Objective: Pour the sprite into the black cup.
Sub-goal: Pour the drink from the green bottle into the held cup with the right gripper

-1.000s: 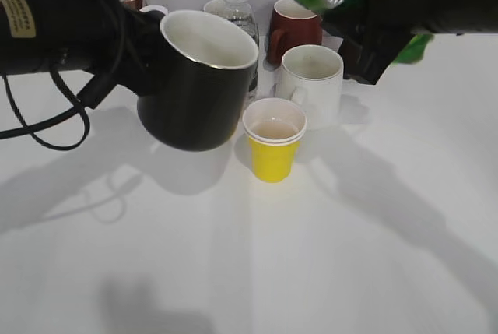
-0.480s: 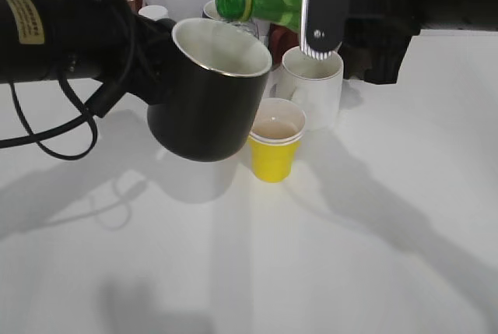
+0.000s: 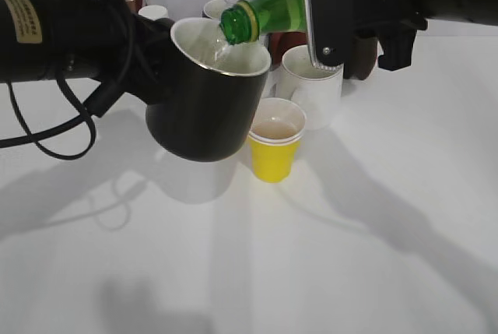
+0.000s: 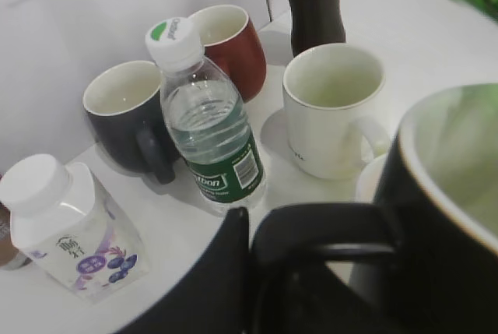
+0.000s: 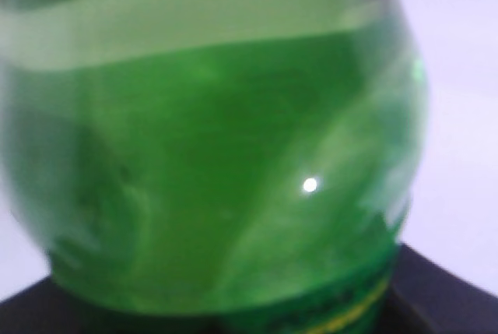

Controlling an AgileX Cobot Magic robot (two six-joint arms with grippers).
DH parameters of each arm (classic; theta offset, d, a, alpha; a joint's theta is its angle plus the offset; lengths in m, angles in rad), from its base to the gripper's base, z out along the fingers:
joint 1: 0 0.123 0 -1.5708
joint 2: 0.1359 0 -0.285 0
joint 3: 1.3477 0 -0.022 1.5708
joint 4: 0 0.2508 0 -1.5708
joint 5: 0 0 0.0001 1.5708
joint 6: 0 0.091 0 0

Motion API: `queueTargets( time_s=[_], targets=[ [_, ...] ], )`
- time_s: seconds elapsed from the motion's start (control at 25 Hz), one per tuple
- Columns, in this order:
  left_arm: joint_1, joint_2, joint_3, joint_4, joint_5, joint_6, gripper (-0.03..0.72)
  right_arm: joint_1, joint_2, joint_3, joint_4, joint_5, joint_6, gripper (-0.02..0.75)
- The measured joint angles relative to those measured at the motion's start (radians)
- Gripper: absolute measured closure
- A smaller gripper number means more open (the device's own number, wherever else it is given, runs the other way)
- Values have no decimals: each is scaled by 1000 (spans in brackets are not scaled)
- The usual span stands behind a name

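My left gripper (image 4: pixel 257 272) is shut on the handle of the black cup (image 3: pixel 204 108) and holds it above the table, tilted toward the right. The cup's white inside shows in the left wrist view (image 4: pixel 455 170). My right gripper (image 3: pixel 334 7) is shut on the sprite (image 3: pixel 268 8), a green bottle tipped sideways with its open mouth over the cup's rim; clear liquid falls from it into the cup. The bottle fills the right wrist view (image 5: pixel 210 139), with only the tips of the right jaws showing at the bottom corners.
A yellow paper cup (image 3: pixel 274 141) stands just below the black cup. Behind it are a white mug (image 3: pixel 315 85), a dark red mug (image 4: pixel 226 42), a small dark mug (image 4: pixel 128 112), a clear water bottle (image 4: pixel 206 135), a cola bottle (image 4: pixel 315 3) and a small white yoghurt bottle (image 4: pixel 58 225).
The sprite has swung down and left from the upper right until its mouth is over the cup. The black cup has shifted slightly right.
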Motion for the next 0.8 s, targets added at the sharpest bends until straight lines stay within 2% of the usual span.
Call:
queueTargets(
  time_s=[0.8],
  targets=[
    [0, 0, 0, 0, 13, 0, 648, 1, 0, -30, -88, 13, -5, 339]
  ],
)
